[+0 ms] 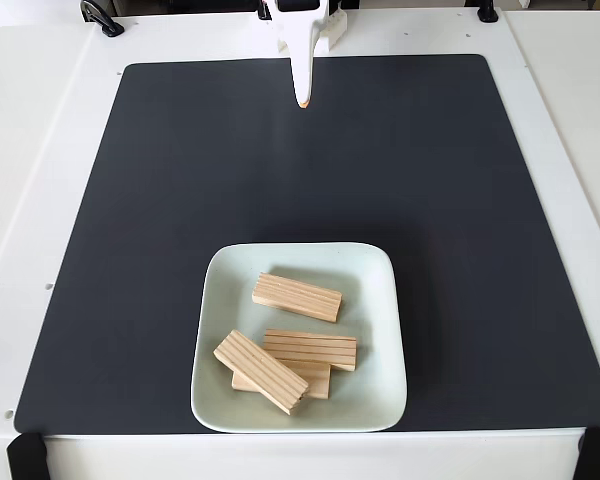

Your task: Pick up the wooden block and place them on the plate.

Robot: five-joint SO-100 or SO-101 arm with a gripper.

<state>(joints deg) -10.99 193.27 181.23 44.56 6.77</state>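
Note:
The pale mint-white square plate (380, 330) sits at the front middle of the dark mat in the fixed view. Several wooden blocks lie on it. One block (297, 296) rests alone toward the plate's far side. Another block (311, 349) lies nearer the front, and a slanted block (261, 370) leans across a partly covered block (318, 382) beneath them. My white gripper (302, 102) hangs at the far edge of the mat, well away from the plate, its fingers pressed together to a point and holding nothing.
A dark mat (130, 220) covers most of the white table (40, 150). Black clamps stand at the front corners (26, 456) (598, 455) and the far edge (102, 18).

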